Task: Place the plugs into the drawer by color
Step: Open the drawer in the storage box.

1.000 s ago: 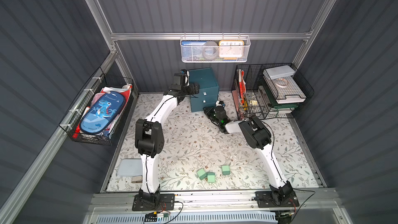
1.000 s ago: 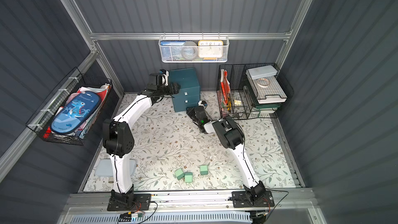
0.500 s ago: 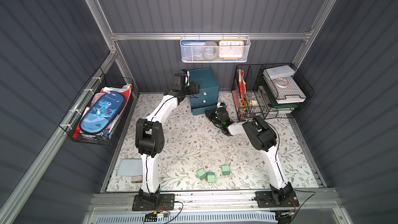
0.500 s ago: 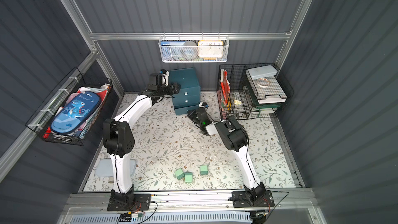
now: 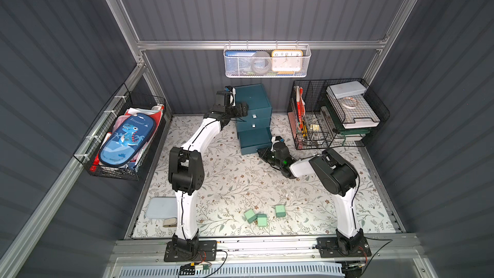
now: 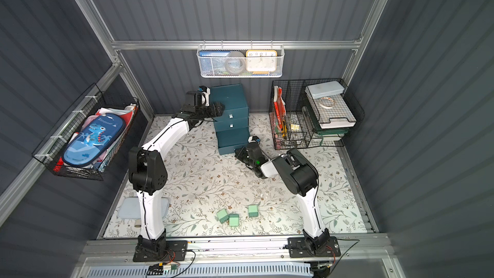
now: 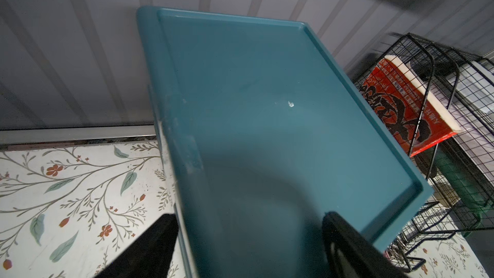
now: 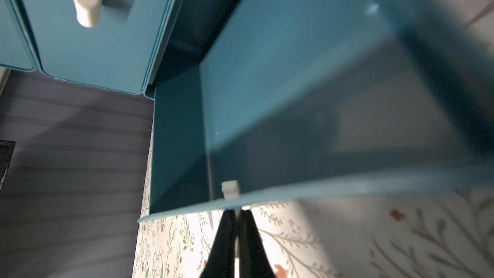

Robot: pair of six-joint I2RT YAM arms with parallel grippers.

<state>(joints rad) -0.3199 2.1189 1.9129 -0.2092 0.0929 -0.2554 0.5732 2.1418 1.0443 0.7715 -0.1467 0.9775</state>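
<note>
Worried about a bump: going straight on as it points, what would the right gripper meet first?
The bottom drawer's front panel: the right gripper is shut on its white pull tab, right against it.

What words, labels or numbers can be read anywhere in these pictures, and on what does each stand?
"Dinosaur": on the blue pencil case, in both top views.
"10 11 12 1 2": along the top of the yellow clock.
Red book: large black characters and small print, not legible in the left wrist view.
Blue packet beside the clock: white print, too small to read.
</note>
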